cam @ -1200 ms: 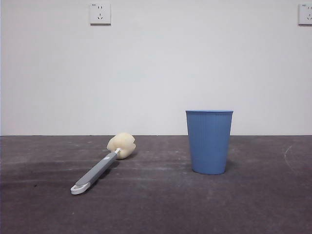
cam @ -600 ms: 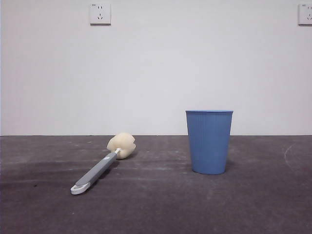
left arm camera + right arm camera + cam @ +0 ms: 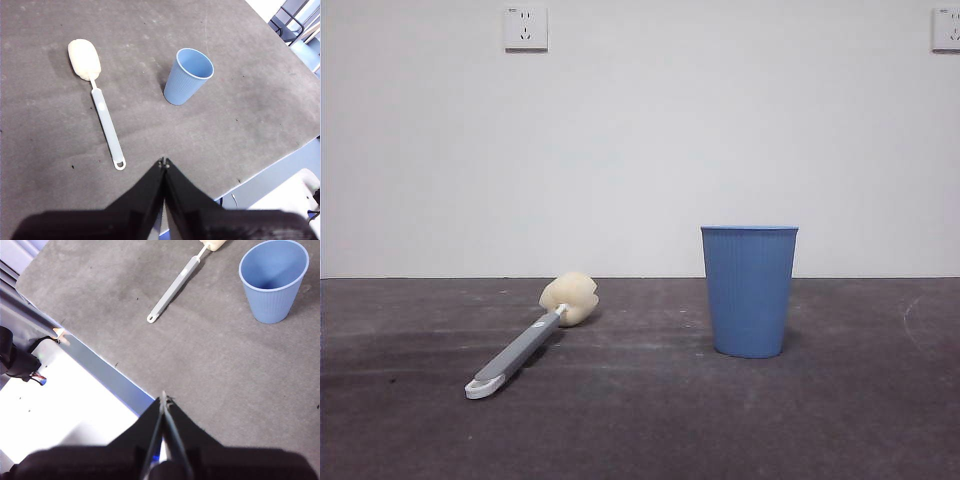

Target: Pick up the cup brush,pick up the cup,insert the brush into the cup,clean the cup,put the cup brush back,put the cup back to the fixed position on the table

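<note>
The cup brush [image 3: 525,342] lies flat on the table [image 3: 640,420], left of centre, its cream sponge head [image 3: 569,297] pointing away and its white looped tip nearest the front. The blue ribbed cup [image 3: 749,290] stands upright and empty to its right. Neither arm shows in the front view. My left gripper [image 3: 164,163] hangs shut high above the table's front edge, short of the cup brush [image 3: 103,114] and the cup [image 3: 188,76]. My right gripper [image 3: 164,399] is also shut, high over the table edge, well away from the cup [image 3: 272,281] and the cup brush [image 3: 176,286].
Two wall sockets [image 3: 525,28] sit on the white wall behind the table. The table's front edge [image 3: 85,347] drops to a pale floor with cables, seen in the right wrist view. A faint pale arc [image 3: 910,325] marks the table at the far right.
</note>
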Controlling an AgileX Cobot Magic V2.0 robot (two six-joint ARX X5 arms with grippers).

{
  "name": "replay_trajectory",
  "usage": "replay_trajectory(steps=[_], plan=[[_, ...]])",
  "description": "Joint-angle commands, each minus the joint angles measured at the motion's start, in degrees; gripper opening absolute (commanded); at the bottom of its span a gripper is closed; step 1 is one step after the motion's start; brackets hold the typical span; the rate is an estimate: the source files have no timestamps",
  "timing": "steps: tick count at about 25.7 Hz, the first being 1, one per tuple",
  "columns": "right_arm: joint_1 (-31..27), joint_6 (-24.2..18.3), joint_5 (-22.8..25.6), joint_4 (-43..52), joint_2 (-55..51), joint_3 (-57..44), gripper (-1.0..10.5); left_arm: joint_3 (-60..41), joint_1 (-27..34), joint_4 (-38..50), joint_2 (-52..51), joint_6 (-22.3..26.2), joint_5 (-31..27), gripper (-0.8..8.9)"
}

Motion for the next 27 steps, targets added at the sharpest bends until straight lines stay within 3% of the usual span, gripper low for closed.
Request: replay_trajectory(steps=[1,5,10,13,16,21,27], plan=[[0.11,-0.2,-0.09,0.13,-0.11,-0.07,0.0,-0.55,-0.17,0.66,-0.13,0.7,-0.15,-0.04],[0.11,-0.2,-0.07,0.13,-0.09,-0.07,0.0,-0.55,-0.17,2.08,-0.13,3.87,-6.05,-0.04],[0.11,-0.2,-0.07,0.13,-0.11,-0.07,0.0,-0.68,0.83,12.39,-0.15,18.34,-16.33,-0.04],[0.11,-0.2,-0.09,0.13,-0.11,-0.07,0.0,-1.6,5.03,21.92,-1.49,27.39,-16.39,-0.04],[0.11,-0.2,-0.07,0.13,-0.11,-0.07,0.0,-5.81,10.97,34.14,-4.07,33.38,-14.43,-0.04],[0.09,-0.2,-0.07,0.13,-0.11,-0.07,0.0,-18.69,21.57,54.36,-8.81,34.29,-8.9,-0.04],[0.11,-0.2,-0.07,0.13,-0.11,-0.07,0.0,-31.82,28.57,55.76,-14.36,33.4,-8.94,-0.03]])
